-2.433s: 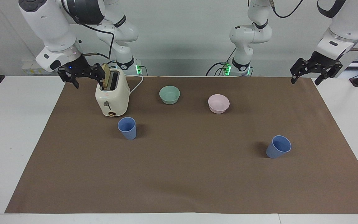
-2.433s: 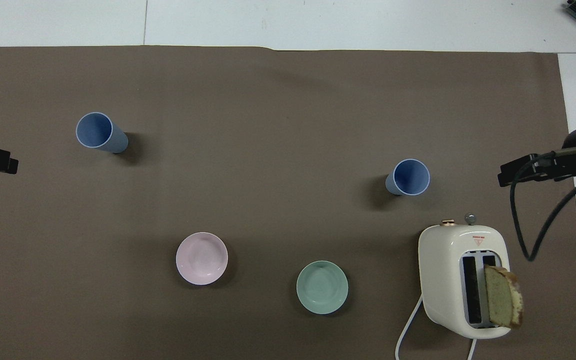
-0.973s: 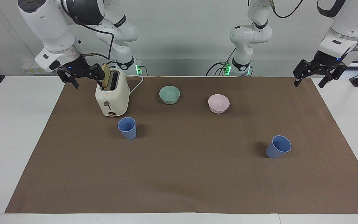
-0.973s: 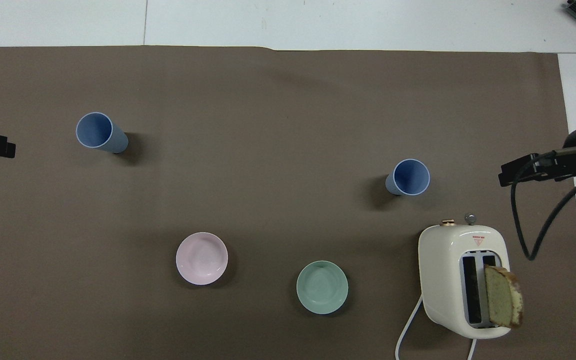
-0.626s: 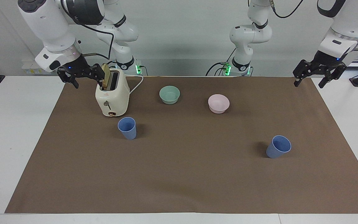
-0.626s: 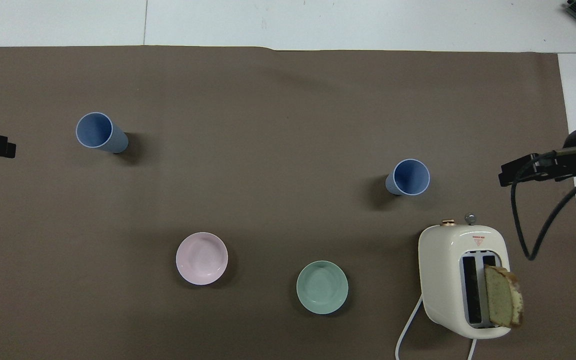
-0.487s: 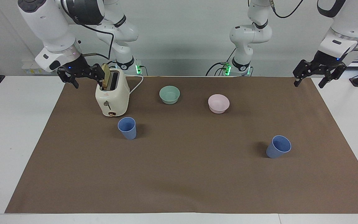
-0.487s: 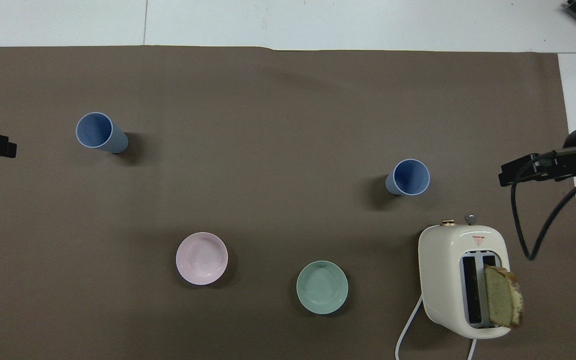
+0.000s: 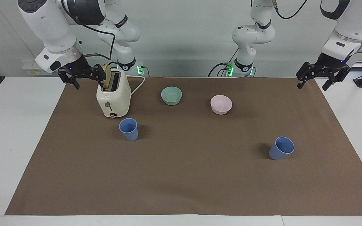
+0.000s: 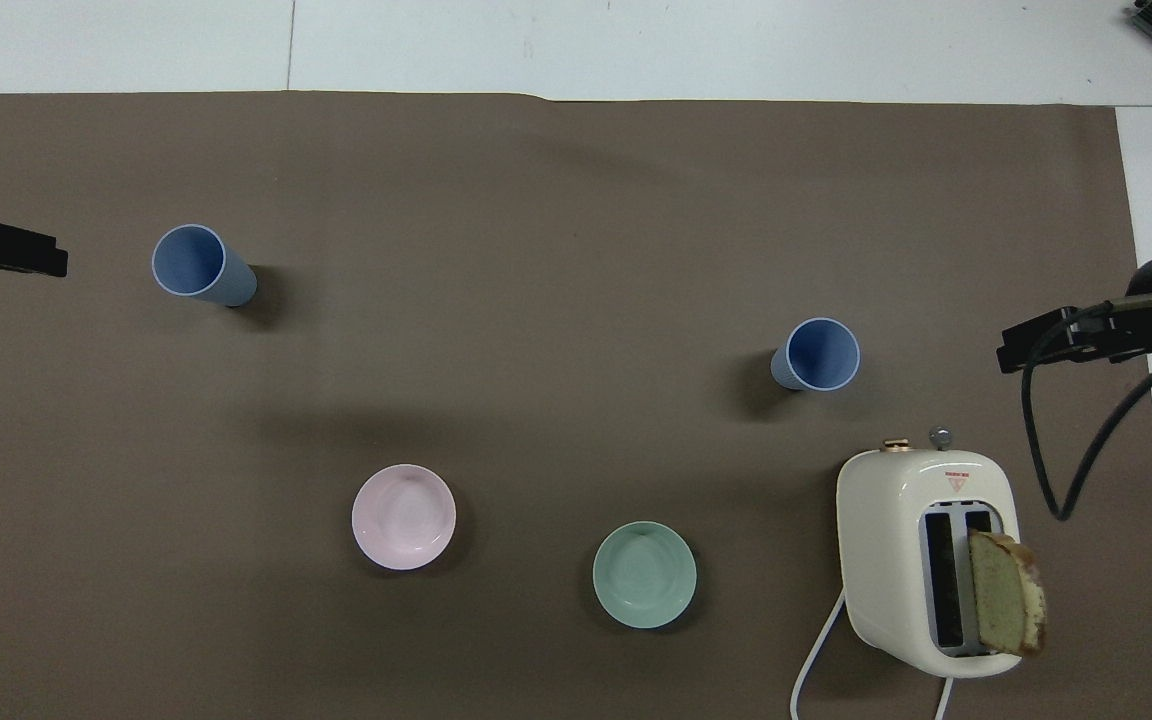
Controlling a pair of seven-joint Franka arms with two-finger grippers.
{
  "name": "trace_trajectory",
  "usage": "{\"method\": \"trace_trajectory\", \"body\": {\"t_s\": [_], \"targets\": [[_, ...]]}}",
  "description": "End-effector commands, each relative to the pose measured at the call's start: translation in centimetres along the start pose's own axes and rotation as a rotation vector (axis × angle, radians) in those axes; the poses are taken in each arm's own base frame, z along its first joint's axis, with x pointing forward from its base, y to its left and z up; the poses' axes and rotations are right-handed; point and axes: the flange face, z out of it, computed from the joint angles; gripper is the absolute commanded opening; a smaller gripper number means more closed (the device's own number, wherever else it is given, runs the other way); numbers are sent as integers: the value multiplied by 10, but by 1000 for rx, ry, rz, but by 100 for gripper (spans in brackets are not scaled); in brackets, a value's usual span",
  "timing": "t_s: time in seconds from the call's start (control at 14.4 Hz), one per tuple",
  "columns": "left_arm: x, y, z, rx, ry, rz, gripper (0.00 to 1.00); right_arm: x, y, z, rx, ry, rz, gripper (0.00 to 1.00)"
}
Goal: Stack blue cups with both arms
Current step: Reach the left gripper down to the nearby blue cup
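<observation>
A: Nearest the robots sit the toaster (image 9: 113,97) and the two bowls (image 9: 171,95). The right gripper (image 9: 81,75) hangs by the toaster, the left gripper (image 9: 320,75) over the mat's corner; both jaws spread, empty.

B: And the cups?

A: Farther out, upright, well apart: one cup (image 9: 128,129) just past the toaster, the other cup (image 9: 281,147) toward the left arm's end.

B: So stacking hasn't begun; each arm likely must descend on its own cup.
</observation>
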Motion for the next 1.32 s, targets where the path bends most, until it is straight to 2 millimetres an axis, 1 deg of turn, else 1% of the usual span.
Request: {"method": "trace_trajectory", "body": {"t_s": [0.0,0.28,0.35,0.56,0.83,0.9,0.97,1.04,1.11,1.18,1.25], "targets": [[11,-5,28,12,19,24,100,0,5,-2,-1,-6,-18,100],[22,-15,97,14,24,18,100,0,5,-2,1,-6,-18,100],[25,-13,113,13,24,21,100,0,5,-2,-1,-6,-18,100],[32,-17,158,17,26,19,100,0,5,-2,-1,-4,-18,100],[35,-23,210,25,65,29,100,0,5,-2,1,-6,-18,100],[36,-21,221,24,66,32,97,0,5,-2,1,-6,-18,100],[35,-22,227,24,65,31,86,0,5,-2,-1,-6,-18,100],[31,-25,232,24,56,24,78,0,5,-2,-1,-4,-18,100],[26,-24,237,21,43,23,61,0,5,-2,-1,-4,-18,100],[21,-22,241,19,32,16,27,0,5,-2,-1,-4,-18,100],[21,-22,239,17,31,14,2,0,5,-2,-1,-4,-18,100]]}}
